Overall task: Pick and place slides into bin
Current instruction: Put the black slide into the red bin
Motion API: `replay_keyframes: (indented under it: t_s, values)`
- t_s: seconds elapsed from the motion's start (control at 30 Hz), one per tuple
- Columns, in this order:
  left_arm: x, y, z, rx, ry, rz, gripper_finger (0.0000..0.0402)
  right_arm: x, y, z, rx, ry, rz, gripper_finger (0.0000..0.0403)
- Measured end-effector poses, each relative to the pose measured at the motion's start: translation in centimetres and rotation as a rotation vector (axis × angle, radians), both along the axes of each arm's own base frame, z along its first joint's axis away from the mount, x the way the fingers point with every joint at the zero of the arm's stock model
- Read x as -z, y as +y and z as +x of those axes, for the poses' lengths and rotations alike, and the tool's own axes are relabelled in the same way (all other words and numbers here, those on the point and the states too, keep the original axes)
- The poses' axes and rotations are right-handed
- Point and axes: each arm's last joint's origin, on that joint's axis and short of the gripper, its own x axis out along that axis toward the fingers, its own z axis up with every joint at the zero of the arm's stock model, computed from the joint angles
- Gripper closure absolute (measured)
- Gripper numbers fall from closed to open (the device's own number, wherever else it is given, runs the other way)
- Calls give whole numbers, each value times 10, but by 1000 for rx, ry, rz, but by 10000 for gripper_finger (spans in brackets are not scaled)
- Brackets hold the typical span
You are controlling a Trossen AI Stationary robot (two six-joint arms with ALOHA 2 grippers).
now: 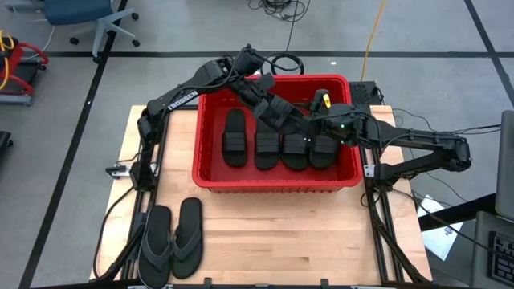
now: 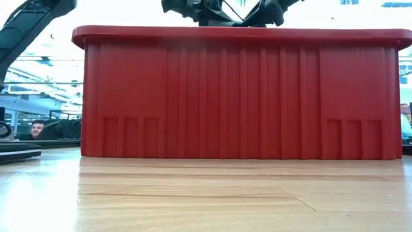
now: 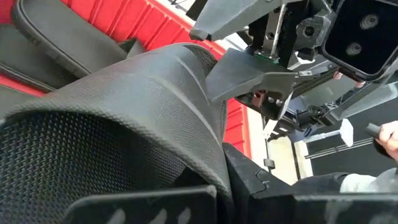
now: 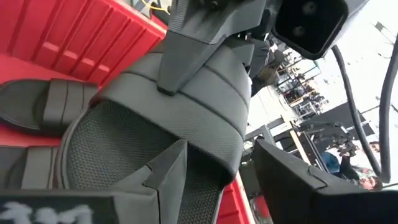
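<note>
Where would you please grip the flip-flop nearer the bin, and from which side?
Judging by the high view, I'd take that flip-flop from straight above, across its narrow waist, one jaw on each long edge. It lies flat on the table with its thong up. The second flip-flop seems to touch one side, so going in nearer the heel, or nudging them apart first, looks safer.

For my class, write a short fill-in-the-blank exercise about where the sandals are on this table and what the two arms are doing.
1. The bin on the table is coloured ____.
2. Lying flat inside the bin are ____ black band-strap slides.
3. A pair of thong flip-flops lies on the wooden table, ____ the bin.
4. The left gripper and right gripper meet above the bin at one ____.

Missing words: red; four; outside; slide
</note>
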Motion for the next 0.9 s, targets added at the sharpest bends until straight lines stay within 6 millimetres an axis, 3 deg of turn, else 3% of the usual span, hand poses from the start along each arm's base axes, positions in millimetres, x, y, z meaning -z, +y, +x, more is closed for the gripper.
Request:
replay_keyframes:
  t_s: [0.2,0.4,0.9]
  values:
    - [0,3,-3,16,4,-45,401,1,1,0,-8,72,-75,225]
    - [-1,-8,1,37,10,-68,401,4,0,3,-27,170,-195,230]
    - [0,-13,0,27,44,-58,401,19,-8,38,-31,222,-349,246]
